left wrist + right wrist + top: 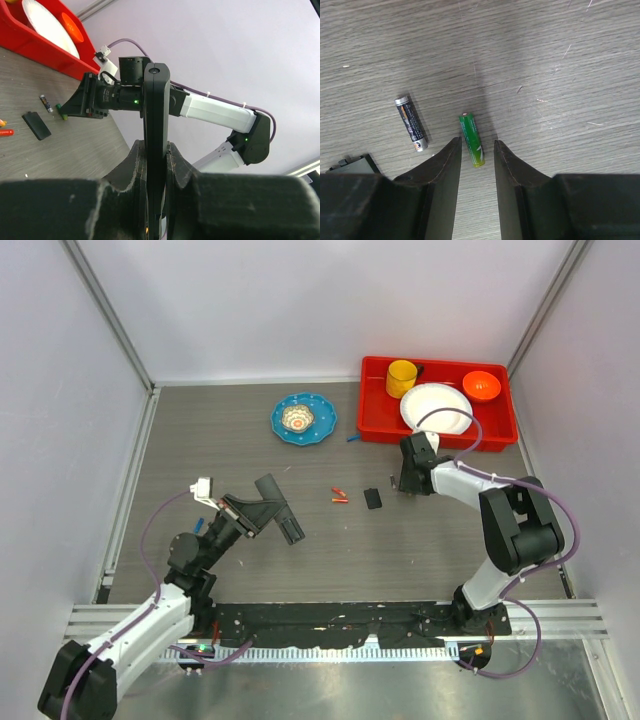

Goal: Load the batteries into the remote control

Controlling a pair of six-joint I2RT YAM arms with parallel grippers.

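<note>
Top view: left of centre, the left gripper (268,506) is clamped on the remote (290,528). Two red batteries (339,497) and a cover (373,498) lie mid-frame, with the right gripper (408,483) just right of them.

Left wrist view: the remote (156,105) stands up the centre, pinched between the fingers (135,165).

Right wrist view: the parted jaws straddle the lower end of a green battery (470,131) at centre. A black battery (411,123) lies to its left.

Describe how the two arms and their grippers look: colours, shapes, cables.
The left arm and right arm have white link shells and black joint housings; a thin purple cable loops along each. Each ends in a black gripper. The right gripper's fingers are matte black, thick, tapering to curved tips. Small green lights glow on the right arm.
</note>
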